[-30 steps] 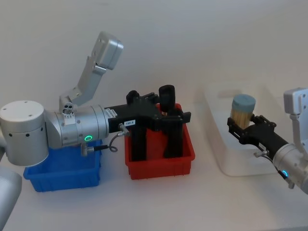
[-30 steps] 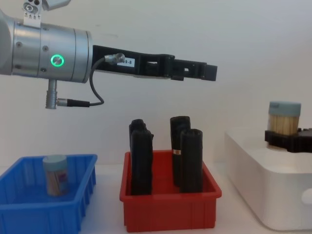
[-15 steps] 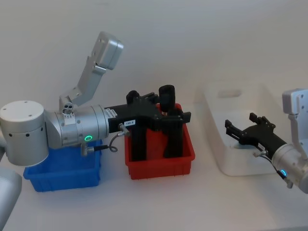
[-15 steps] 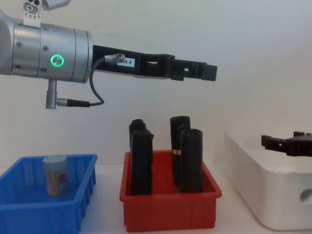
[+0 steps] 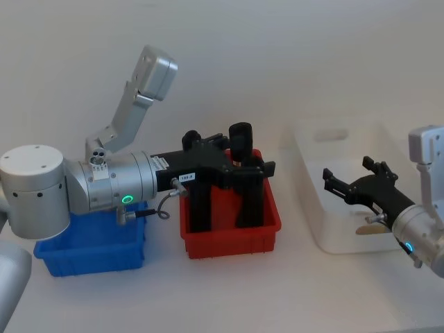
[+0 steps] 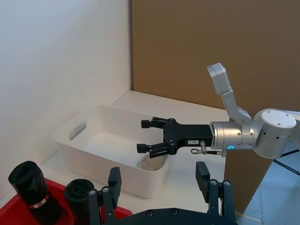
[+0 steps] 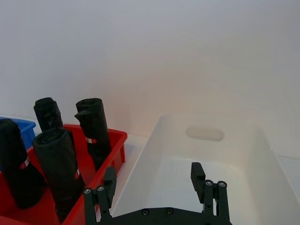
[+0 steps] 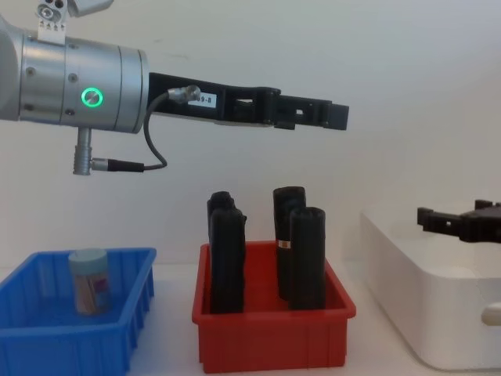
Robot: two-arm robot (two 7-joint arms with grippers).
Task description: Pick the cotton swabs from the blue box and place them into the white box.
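Note:
One cotton swab tub (image 8: 88, 280) with a light blue lid stands upright in the blue box (image 8: 47, 345) at the left. A second tub (image 6: 152, 163) lies on its side on the floor of the white box (image 6: 79, 136), showing as a beige patch (image 5: 370, 227) in the head view. My right gripper (image 5: 345, 168) hovers open and empty just above that tub, over the white box's (image 5: 333, 132) near end. My left gripper (image 8: 332, 116) is open and empty, held high above the red bin, well to the right of the blue box (image 5: 90, 253).
A red bin (image 5: 229, 243) with several tall black rolls (image 8: 307, 251) stands between the blue box and the white box. A white wall runs close behind all three. Bare tabletop lies in front of them.
A second ago my right gripper held a swab tub over the white box. It opened, the tub dropped into the box, and the gripper has stayed at about the same height. The left arm is still.

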